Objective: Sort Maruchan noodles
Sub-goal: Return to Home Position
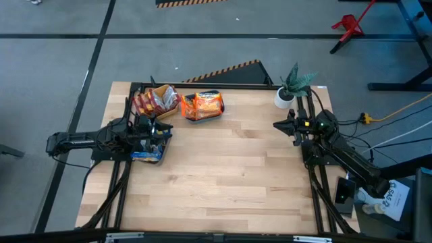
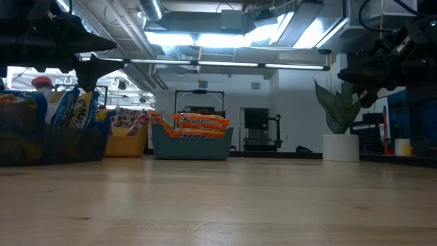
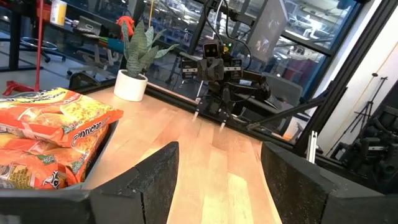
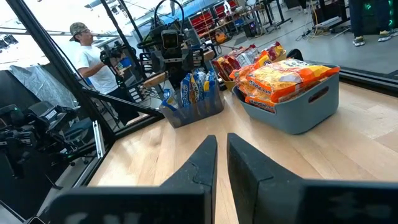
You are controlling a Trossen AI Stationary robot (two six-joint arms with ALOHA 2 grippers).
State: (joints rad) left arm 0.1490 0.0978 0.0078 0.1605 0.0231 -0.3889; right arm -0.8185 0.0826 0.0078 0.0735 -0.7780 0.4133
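**Three colours, three bins**

In the high view my left hand (image 1: 164,128) is at the left-centre of the frame, close by the dark bin (image 2: 48,147) that holds the blue packets (image 1: 148,154). Its wrist view shows the fingers (image 3: 149,180) spread wide and empty.

My right hand (image 1: 277,123) is at the right-centre, near the potted plant (image 1: 293,84) and raised off the table (image 1: 229,175). Its fingers (image 4: 202,165) stand narrow, almost touching, and grip nothing.

The orange packets (image 1: 201,104) lie heaped in the blue-grey bin (image 4: 298,109) at the upper middle of the table. Just left of it, the red packets (image 1: 152,101) fill the yellow bin (image 2: 126,145).

In the upper left of the right wrist view I see a person (image 4: 93,56) in a white shirt and cap, beyond the table.
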